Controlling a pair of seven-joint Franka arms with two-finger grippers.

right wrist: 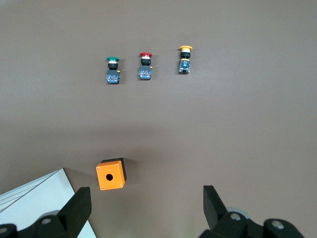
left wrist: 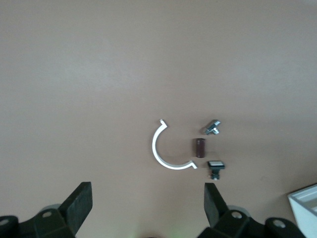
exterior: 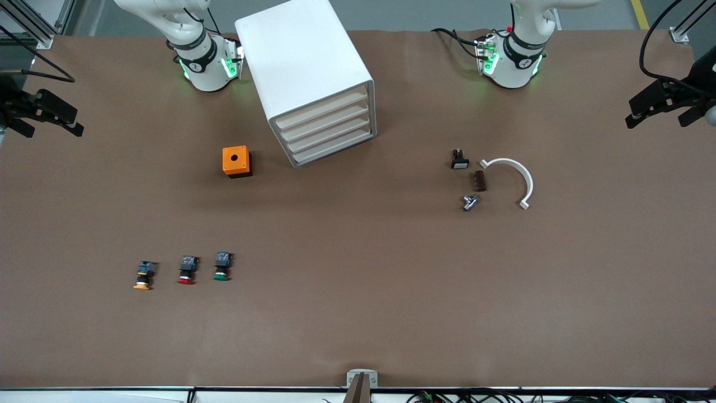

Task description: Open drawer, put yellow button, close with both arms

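The white cabinet (exterior: 302,56) stands between the two arm bases. Its uppermost drawer (exterior: 321,112) is shut, like the three below it. The yellow button (exterior: 144,275) lies toward the right arm's end, near the front camera, at the outer end of a row with a red-capped button (exterior: 187,270) and a green-capped button (exterior: 222,266). It also shows in the right wrist view as the yellow button (right wrist: 185,59). My right gripper (right wrist: 146,193) hangs open and empty high over its end of the table. My left gripper (left wrist: 147,191) is open and empty too, high over bare table. Both grippers show in the front view.
An orange box (exterior: 236,161) with a round hole sits beside the cabinet. Toward the left arm's end lie a white half-ring (exterior: 512,179), a brown block (exterior: 480,181), a black switch (exterior: 459,159) and a metal fitting (exterior: 470,202). My black grippers hang over both table ends.
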